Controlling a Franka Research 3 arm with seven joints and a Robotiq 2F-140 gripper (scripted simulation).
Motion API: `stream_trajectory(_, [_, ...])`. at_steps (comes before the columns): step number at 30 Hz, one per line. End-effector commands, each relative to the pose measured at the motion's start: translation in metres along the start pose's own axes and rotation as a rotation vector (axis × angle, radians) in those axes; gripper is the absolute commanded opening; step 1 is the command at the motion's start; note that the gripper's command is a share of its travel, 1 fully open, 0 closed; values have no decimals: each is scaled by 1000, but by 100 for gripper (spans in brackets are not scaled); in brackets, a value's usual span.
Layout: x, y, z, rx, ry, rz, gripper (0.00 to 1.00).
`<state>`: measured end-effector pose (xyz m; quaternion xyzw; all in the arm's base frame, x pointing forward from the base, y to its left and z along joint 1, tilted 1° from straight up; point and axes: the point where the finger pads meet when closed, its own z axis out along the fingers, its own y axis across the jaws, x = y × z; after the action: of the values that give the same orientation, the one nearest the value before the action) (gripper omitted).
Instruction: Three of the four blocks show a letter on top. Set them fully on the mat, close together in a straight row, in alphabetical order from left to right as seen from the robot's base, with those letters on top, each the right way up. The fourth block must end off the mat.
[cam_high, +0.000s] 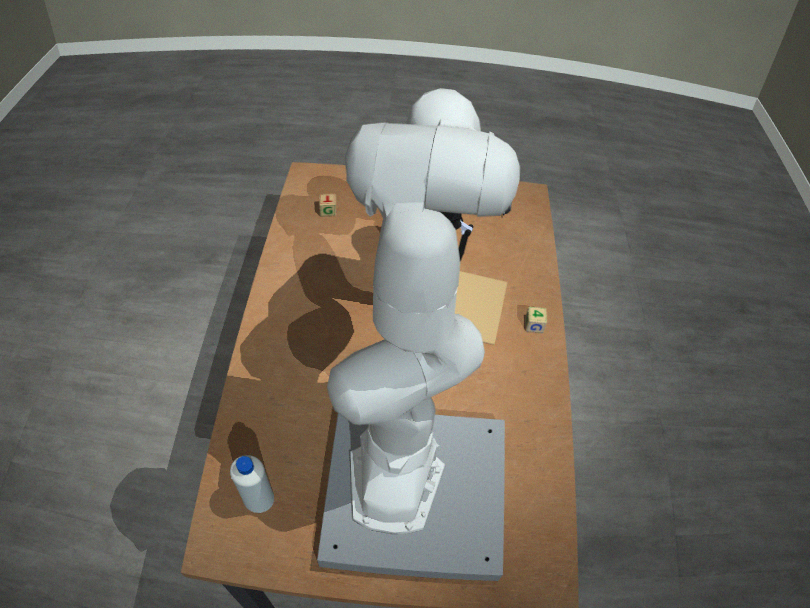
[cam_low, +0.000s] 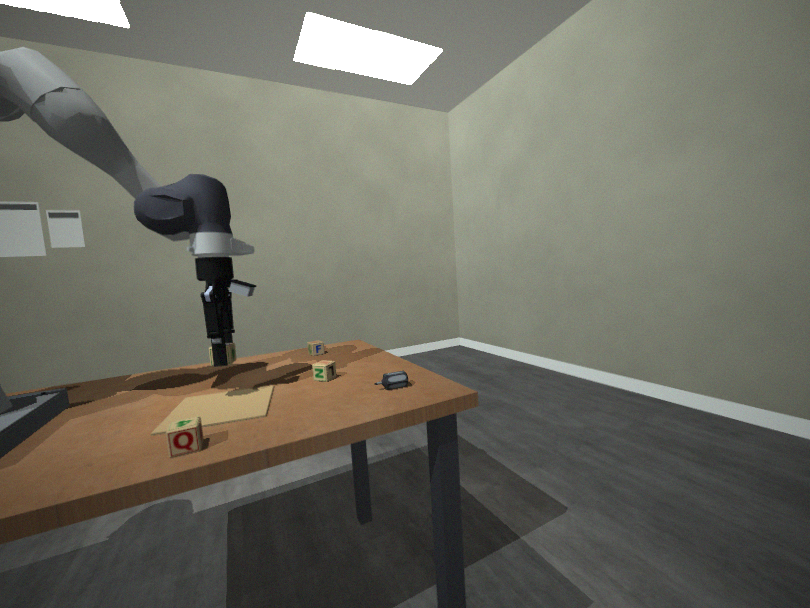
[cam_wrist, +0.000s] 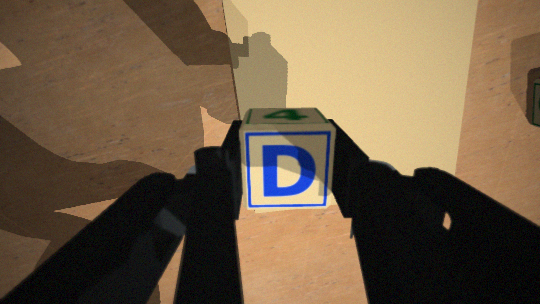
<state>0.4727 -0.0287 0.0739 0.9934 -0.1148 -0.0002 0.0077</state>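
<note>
My gripper (cam_low: 221, 357) (cam_wrist: 282, 140) is shut on the D block (cam_wrist: 289, 169), above the table. A blue D faces the wrist camera, upright there, with a green 4 on an adjoining side. In the wrist view it overlaps the left part of the pale mat (cam_high: 484, 307) (cam_low: 222, 409) (cam_wrist: 380, 60). The 4 block (cam_high: 536, 320) (cam_low: 185, 438) (cam_wrist: 536, 103) lies right of the mat, a green 4 on top. The T block (cam_high: 327, 205) (cam_low: 316, 348) stands far left, its red T upside down from the base side. Another block (cam_low: 323, 371) stands beyond the mat; its top is unreadable.
A dark small object (cam_low: 395, 380) lies near the table's far end. A white bottle (cam_high: 253, 485) with a blue cap stands left of the grey base plate (cam_high: 467, 497). The arm hides part of the mat and table in the top view.
</note>
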Motion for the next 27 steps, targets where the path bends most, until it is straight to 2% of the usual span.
stream_trajectory(1, [3, -3, 13, 9, 9, -25, 33])
stream_trajectory(11, [4, -3, 60, 9, 9, -25, 33])
stream_trajectory(19, [4, -3, 73, 9, 9, -25, 33])
stream_trajectory(27, [4, -3, 74, 9, 9, -25, 33])
